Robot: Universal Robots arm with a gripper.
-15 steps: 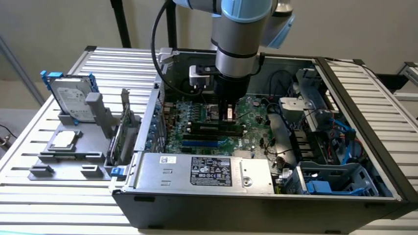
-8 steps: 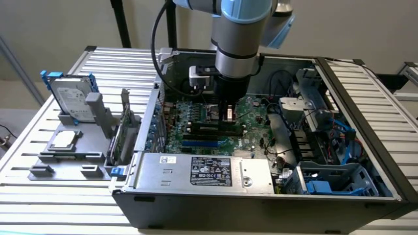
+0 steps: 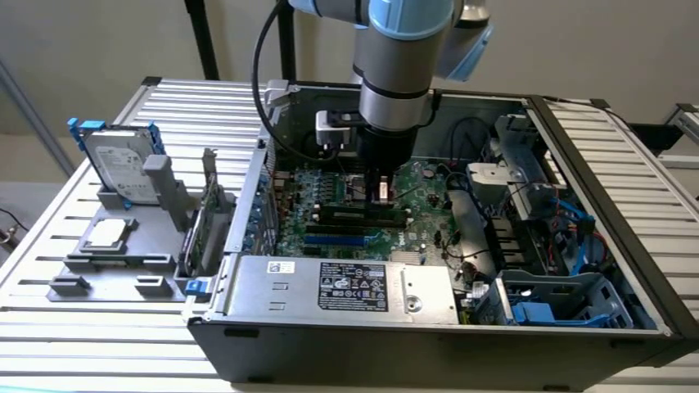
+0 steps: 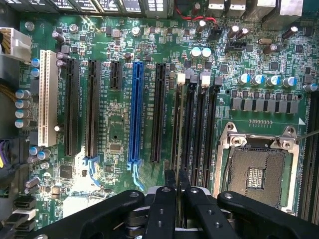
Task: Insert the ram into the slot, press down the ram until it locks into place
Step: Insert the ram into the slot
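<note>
My gripper (image 3: pixel 382 196) hangs straight down inside the open computer case, over the bank of black memory slots on the green motherboard (image 3: pixel 421 192). In the wrist view its two black fingers (image 4: pixel 169 185) stand close together, shut on the ram (image 4: pixel 180 129). The ram shows edge-on as a thin pale line along the slot (image 4: pixel 175 119), the outermost of several parallel black ones. In the exterior view the ram (image 3: pixel 352 214) is a long dark-green stick lying level under the fingertips. I cannot tell how deep it sits or whether the pale end clips (image 4: pixel 181 77) have closed.
A blue slot (image 4: pixel 135 109), black expansion slots and a white slot (image 4: pixel 46 104) lie beside the memory bank, and the open CPU socket (image 4: pixel 256 172) lies on its other side. The power supply (image 3: pixel 349 286), drive cage with cables (image 3: pixel 546 221) and case walls hem in the gripper. A hard drive (image 3: pixel 120 168) stands outside.
</note>
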